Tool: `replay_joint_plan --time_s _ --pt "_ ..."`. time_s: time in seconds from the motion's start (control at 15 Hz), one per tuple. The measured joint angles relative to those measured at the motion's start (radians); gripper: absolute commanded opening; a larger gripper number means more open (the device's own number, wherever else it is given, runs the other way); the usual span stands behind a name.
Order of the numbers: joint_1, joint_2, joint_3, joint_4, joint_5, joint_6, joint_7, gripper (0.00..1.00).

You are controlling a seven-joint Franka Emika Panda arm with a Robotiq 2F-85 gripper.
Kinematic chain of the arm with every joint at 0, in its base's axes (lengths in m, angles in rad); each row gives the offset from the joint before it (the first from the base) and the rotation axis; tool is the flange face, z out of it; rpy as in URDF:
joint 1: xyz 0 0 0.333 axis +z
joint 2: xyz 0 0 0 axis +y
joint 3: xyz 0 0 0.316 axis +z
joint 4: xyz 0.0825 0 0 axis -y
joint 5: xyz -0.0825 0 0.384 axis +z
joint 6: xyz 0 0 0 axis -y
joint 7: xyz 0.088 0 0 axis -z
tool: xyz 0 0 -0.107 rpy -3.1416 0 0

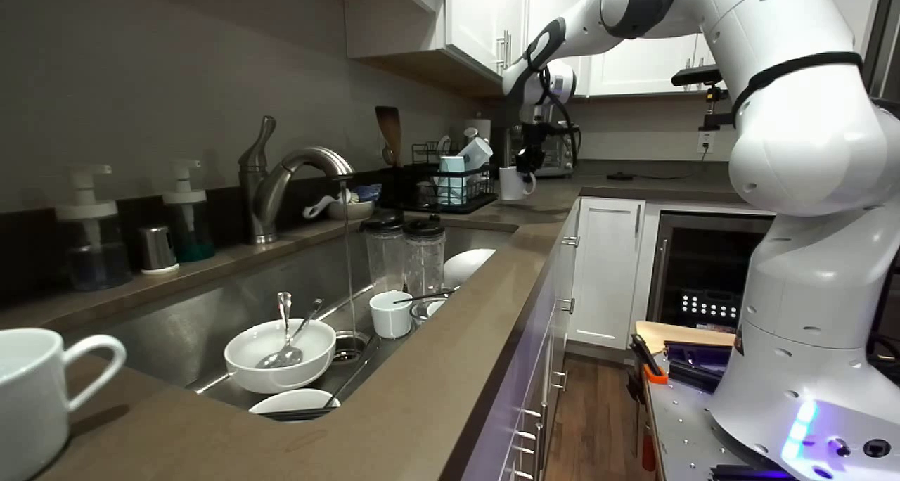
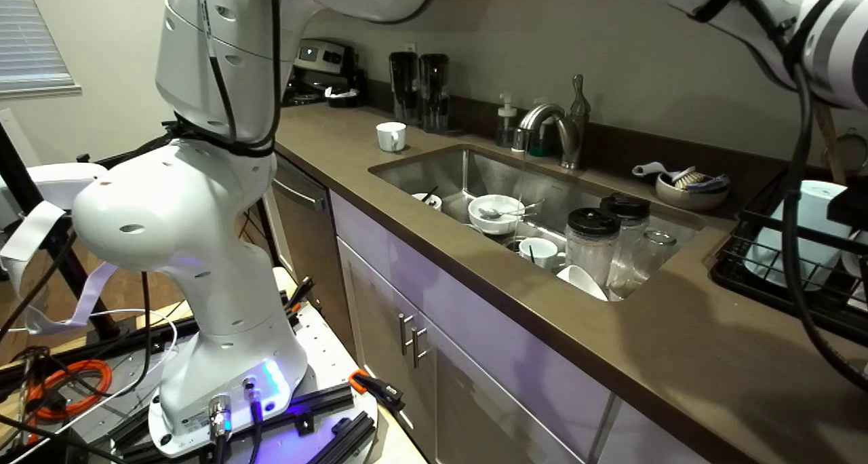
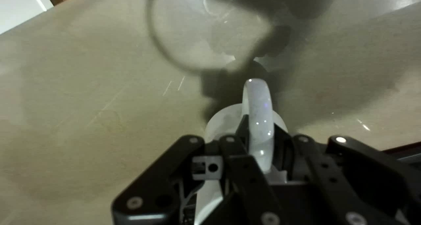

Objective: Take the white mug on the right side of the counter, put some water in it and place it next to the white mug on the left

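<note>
My gripper [image 3: 260, 130] is shut on the handle of a white mug [image 3: 219, 123], one black finger on each side of the handle. In an exterior view this mug [image 1: 512, 184] hangs upright, seemingly just above the counter [image 1: 457, 340] at its far end, beside the dish rack. Its inside is hidden. The other white mug [image 1: 24, 403] stands on the near end of the counter; an exterior view also shows that mug [image 2: 391, 138] left of the sink. A thin stream of water [image 1: 349, 256] runs from the faucet [image 1: 281, 175] into the sink.
Inside the sink [image 1: 158, 344] are bowls [image 1: 281, 368], a white cup [image 1: 391, 316], spoons and tall clear containers [image 1: 424, 263]. A black dish rack [image 1: 485, 189] with cups stands close to the held mug. Soap dispensers [image 1: 91, 235] line the wall, and cabinets hang above.
</note>
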Motion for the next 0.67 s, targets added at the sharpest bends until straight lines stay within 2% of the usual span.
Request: replay_joint_plan --time_s 0.67 --pt "0.002 -0.043 0.026 -0.020 -0.001 -0.015 -0.017 0.06"
